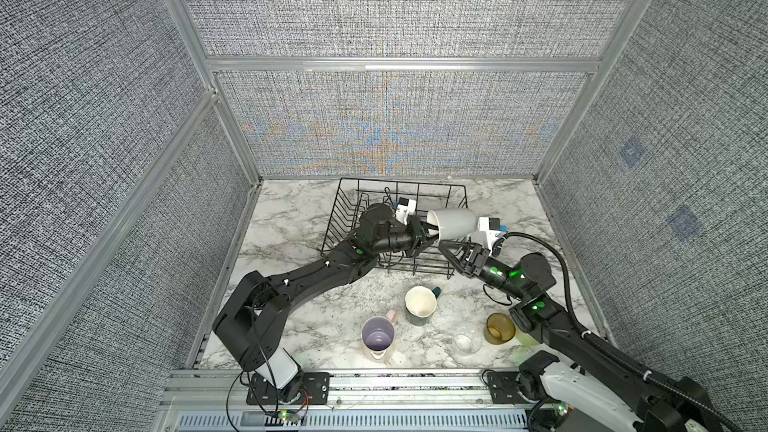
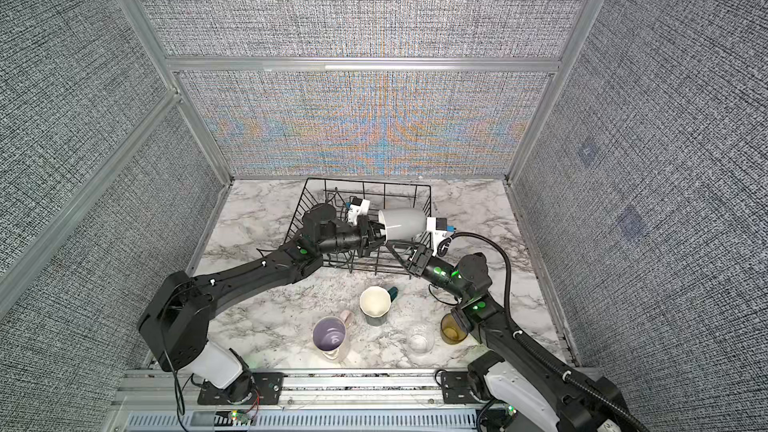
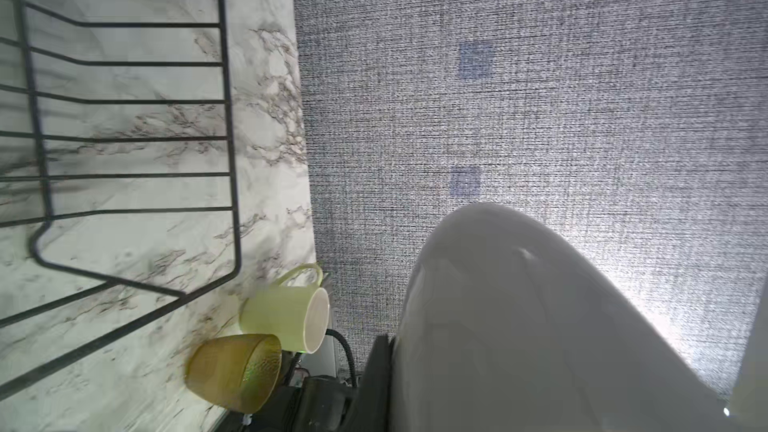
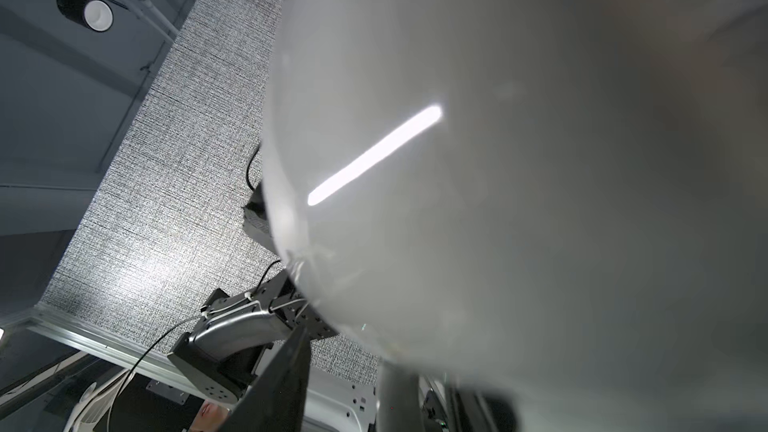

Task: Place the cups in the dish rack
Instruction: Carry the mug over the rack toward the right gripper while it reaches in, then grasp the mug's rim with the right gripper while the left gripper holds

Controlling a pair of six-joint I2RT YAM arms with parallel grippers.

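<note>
Fingers, right gripper [image 1: 451,248]: apart, tips just under the grey mug [image 1: 455,222]; whether they touch it cannot be told.
Fingers, left gripper [image 1: 429,232]: clamped on the grey mug's rim, one finger inside the mouth.

Items, near to far, on the marble table [image 1: 291,222]:
- Pale pink mug [image 1: 378,338]: upright, lilac inside, nearest, left of centre.
- Clear glass tumbler [image 1: 466,340]: upright, right of the pale pink mug, well apart from it.
- Amber glass tumbler [image 1: 500,328]: upright, just right of the clear glass tumbler and slightly farther, beside the right arm [image 1: 582,338].
- Pale yellow-green mug [image 3: 286,317]: upright, handled, just beside the amber glass tumbler in the left wrist view; mostly hidden behind the right arm in both top views.
- Dark teal mug [image 1: 420,303]: upright, cream inside, handle towards the far right, beyond the pale pink mug, near the rack's near edge.
- Grey mug: off the table, on its side, mouth facing left, above the near right part of the rack.
- Dish rack [image 1: 399,182]: black wire, far centre of the table, upright dividers along its left side.
</note>
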